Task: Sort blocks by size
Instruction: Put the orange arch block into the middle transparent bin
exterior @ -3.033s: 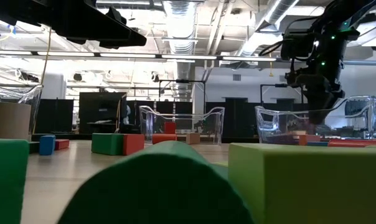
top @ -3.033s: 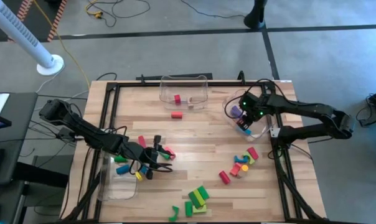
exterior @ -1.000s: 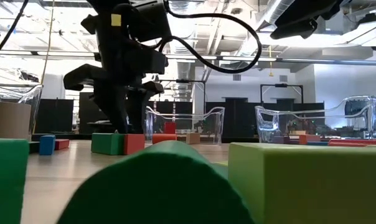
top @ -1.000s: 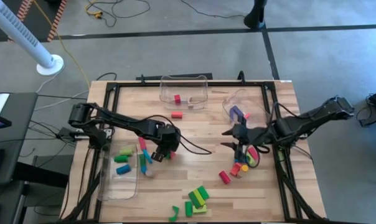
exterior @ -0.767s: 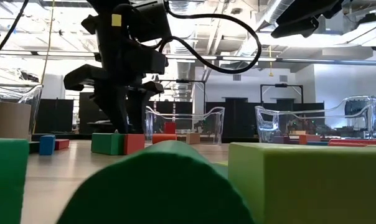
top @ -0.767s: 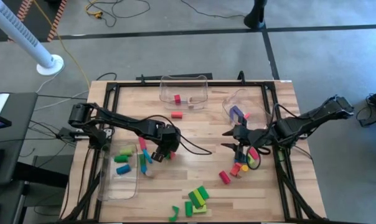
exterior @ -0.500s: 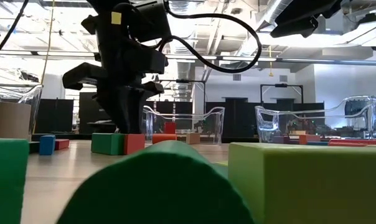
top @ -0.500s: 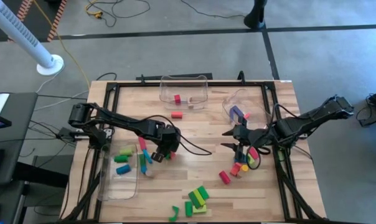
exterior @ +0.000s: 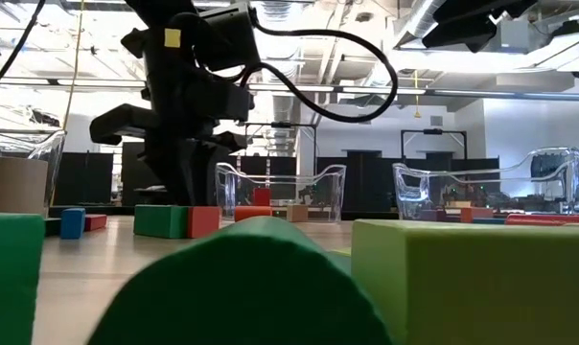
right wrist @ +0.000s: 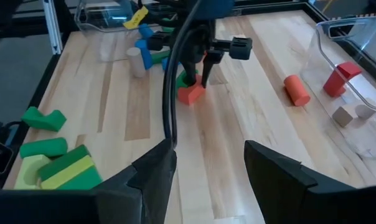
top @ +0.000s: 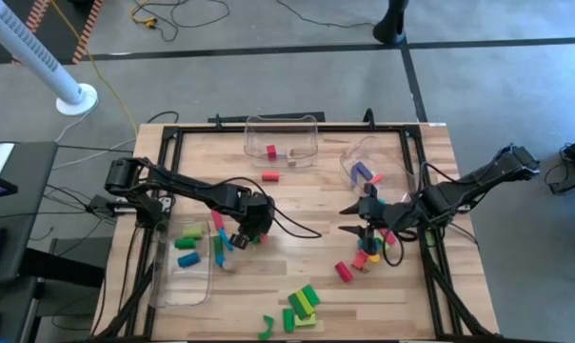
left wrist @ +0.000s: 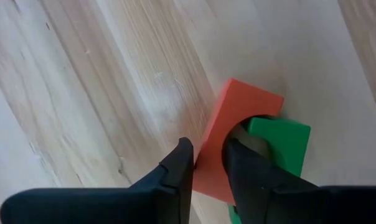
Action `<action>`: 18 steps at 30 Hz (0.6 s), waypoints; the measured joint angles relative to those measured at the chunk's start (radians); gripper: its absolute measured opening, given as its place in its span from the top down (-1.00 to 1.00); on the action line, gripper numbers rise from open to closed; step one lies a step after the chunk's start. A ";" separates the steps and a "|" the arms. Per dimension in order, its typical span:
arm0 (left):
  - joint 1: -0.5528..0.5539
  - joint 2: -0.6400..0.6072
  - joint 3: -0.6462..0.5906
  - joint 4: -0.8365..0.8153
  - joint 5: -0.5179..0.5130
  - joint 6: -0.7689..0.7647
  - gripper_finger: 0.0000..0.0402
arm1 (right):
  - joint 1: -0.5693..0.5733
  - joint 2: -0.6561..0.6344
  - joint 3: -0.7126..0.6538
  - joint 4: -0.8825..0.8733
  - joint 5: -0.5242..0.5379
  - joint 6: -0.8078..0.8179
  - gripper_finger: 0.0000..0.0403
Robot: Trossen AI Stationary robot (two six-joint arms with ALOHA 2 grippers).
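1. High view: left gripper [top: 247, 233] is down on the table [top: 307, 195] left of centre, just right of a loose group of blocks [top: 200, 244] (blue, green, pink, tan) lying by the left clear bin [top: 181, 284].
2. Left wrist view: its two fingers [left wrist: 177, 167] are narrow, pinched on one leg of a red arch block [left wrist: 228, 138]; a green block [left wrist: 277, 142] touches the arch on its far side.
3. Low view: the left gripper stands over the red and green pair [exterior: 179, 221] on the tabletop; both blocks sit on the wood.
4. Right gripper [top: 359, 218] hovers right of centre, jaws wide, holding nothing.
5. Right wrist view: its fingers [right wrist: 152, 174] are spread apart over bare wood, pointed toward the left arm.
6. Below the right gripper in the high view: a small cluster of red, yellow and blue blocks [top: 366, 253].
7. Near edge, centre: a green and lime pile [top: 300, 304].
8. Far bin [top: 282, 139] holds a red piece and a tan piece; a red cylinder [top: 270, 175] lies just outside it.
9. Right bin [top: 375, 164] holds a purple piece.
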 joint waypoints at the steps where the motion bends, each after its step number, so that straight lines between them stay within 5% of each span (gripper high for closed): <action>1: 0.000 0.000 0.000 0.003 0.000 0.000 0.55 | 0.000 0.000 0.000 0.000 0.001 0.000 -0.11; 18: 0.000 0.089 0.007 0.039 -0.004 0.001 0.70 | 0.001 0.066 -0.001 0.006 0.003 0.019 -0.11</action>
